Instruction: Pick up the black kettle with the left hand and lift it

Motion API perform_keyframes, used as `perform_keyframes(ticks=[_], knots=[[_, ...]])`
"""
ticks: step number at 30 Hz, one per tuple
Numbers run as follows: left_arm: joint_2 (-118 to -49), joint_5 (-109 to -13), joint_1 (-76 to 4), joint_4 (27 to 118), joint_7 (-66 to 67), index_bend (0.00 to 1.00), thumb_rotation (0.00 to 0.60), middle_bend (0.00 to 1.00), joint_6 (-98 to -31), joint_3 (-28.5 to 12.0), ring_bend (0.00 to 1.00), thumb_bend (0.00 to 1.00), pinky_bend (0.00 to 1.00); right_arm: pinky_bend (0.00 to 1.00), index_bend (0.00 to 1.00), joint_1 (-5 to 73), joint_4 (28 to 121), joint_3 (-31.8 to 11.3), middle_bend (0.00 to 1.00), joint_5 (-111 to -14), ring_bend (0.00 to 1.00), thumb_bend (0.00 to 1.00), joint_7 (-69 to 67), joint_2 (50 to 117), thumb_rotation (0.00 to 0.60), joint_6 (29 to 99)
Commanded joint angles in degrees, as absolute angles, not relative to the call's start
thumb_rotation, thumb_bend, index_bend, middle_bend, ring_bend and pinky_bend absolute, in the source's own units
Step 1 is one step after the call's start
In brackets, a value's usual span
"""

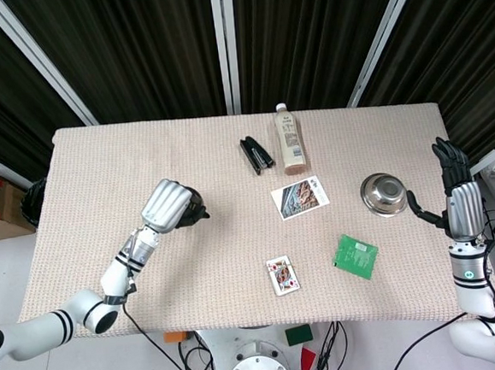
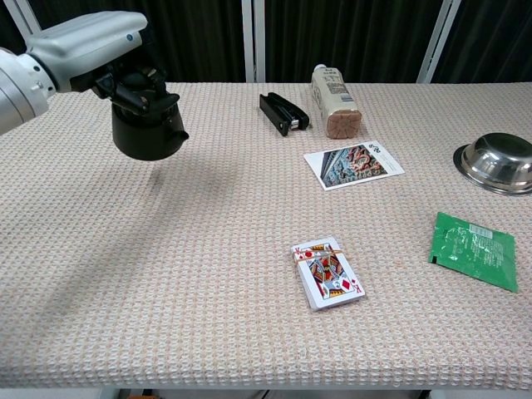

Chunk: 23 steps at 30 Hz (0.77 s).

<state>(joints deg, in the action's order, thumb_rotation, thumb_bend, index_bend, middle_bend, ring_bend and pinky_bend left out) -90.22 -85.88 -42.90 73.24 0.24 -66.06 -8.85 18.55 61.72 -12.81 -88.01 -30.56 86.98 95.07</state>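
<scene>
The black kettle [image 2: 148,133] hangs above the table at the left, its shadow on the cloth below it. My left hand [image 2: 125,71] grips the kettle from above by its top handle. From the head view the left hand [image 1: 167,205] covers most of the kettle [image 1: 195,211], with only its dark right edge showing. My right hand [image 1: 459,192] is held upright beyond the table's right edge, fingers spread and holding nothing.
A black stapler-like case [image 2: 283,113] and a lying bottle [image 2: 335,102] sit at the back centre. A photo card [image 2: 354,164], a deck of playing cards [image 2: 327,272], a green packet [image 2: 475,249] and a steel bowl [image 2: 497,160] lie to the right.
</scene>
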Motion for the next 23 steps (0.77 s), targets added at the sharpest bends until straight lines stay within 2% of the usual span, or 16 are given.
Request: perform_keyframes(ticks=[1,23], knots=[[-90.2,-86.1,-42.9,73.0,0.9,1.0,0.599,1.0,-66.4,-8.8,1.0,0.42,0.78,0.02,0.0,18.6,61.7,-12.8,0.0,-88.0,0.0,0.33,-30.5,87.0,0.6,95.1],[-92.2,-88.3,-42.9,69.1,7.3,1.0,0.6,1.0,-69.7,-8.4,1.0,0.43,0.78,0.01,0.0,18.5,61.5,-12.8,0.01,-87.9,0.0,0.33,-30.7,87.1,0.6,95.2]])
